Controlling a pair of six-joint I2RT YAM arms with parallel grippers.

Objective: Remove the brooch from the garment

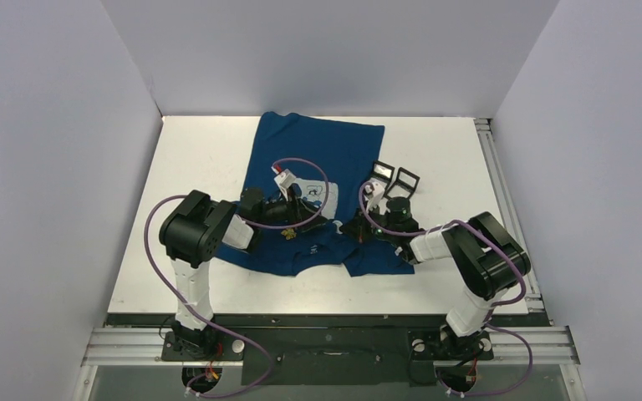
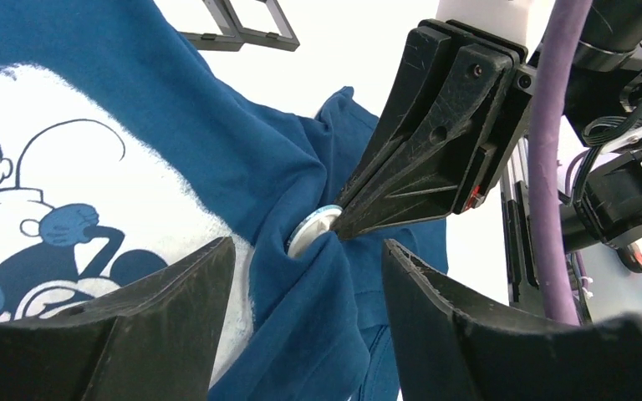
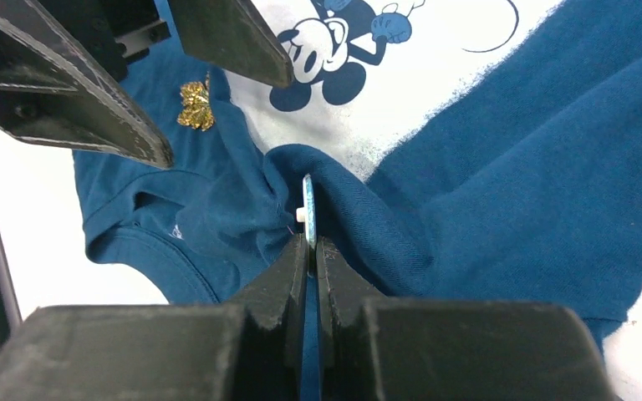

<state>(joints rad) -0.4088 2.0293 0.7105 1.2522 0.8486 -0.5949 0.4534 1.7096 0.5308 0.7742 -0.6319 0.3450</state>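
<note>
surface: white table, pale grey walls on three sides | count: one garment, one gold brooch, two black frames | brooch on the garment by its collar | left gripper spread wide, empty | right gripper pinched on a round disc in a cloth fold

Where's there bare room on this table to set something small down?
Bare table left of the T-shirt, up to the wall; also right of the black frames, toward the rail. Crowded over the shirt, where the left hand and right hand meet.
</note>
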